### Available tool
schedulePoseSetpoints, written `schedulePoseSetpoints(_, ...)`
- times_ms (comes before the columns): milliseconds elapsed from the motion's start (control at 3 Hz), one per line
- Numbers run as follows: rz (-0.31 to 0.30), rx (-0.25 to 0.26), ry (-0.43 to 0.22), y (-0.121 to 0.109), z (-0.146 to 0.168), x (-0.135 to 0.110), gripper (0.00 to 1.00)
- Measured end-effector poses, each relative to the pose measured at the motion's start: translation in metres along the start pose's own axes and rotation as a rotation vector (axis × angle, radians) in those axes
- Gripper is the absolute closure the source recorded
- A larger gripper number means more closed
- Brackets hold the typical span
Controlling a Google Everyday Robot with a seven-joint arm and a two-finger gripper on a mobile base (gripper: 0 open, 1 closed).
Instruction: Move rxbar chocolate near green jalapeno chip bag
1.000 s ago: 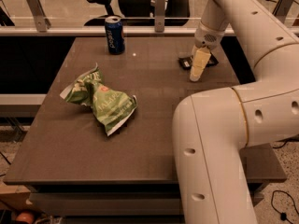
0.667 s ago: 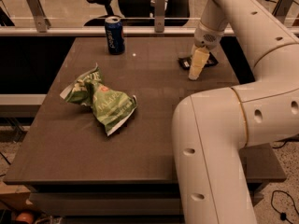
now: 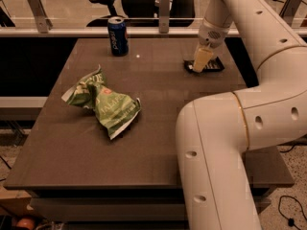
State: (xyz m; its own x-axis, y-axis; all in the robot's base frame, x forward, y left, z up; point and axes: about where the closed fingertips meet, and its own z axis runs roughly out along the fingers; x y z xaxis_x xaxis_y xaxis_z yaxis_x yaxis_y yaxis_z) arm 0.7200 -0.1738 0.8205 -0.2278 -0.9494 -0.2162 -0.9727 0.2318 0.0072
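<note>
The pincer (image 3: 200,63) hung right over the black snack bar (image 3: 214,65), which lay on the surface (image 3: 158,128) well apart from the green chip bag (image 3: 103,104), beyond it to the right. Whether the pincer was wide or narrow could not be told.

White glossy robot arm (image 3: 273,104) fills the right side. Lower link (image 3: 216,186) comes up from the bottom edge and bends at a fat rounded elbow (image 3: 208,121). From there it runs right. Thin gold ring (image 3: 242,123) marks the seam just past the elbow. Upper link (image 3: 259,37) doubles back up and left toward the top edge. Small dark round holes sit along the links. White wrist housing (image 3: 213,30) angles down-left. Cream-coloured two-finger gripper (image 3: 201,61) hangs off it, pointing down, slightly left. Its tip is low at the far right of the dark brown tabletop (image 3: 158,90), at the left end of the small flat black rxbar chocolate wrapper (image 3: 215,65). Contact: can't tell.
</note>
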Motion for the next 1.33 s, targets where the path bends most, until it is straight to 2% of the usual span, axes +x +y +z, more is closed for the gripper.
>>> schedulePoseSetpoints(333,0.0,0.0,0.0,0.0,0.0,0.0,1.0)
schedulePoseSetpoints(667,0.0,0.0,0.0,0.0,0.0,0.0,1.0)
schedulePoseSetpoints(1000,0.0,0.05,-0.025,-0.009,-0.008,-0.002,1.0)
schedulePoseSetpoints(1333,-0.018,0.076,-0.082,-0.009,-0.017,-0.006,1.0)
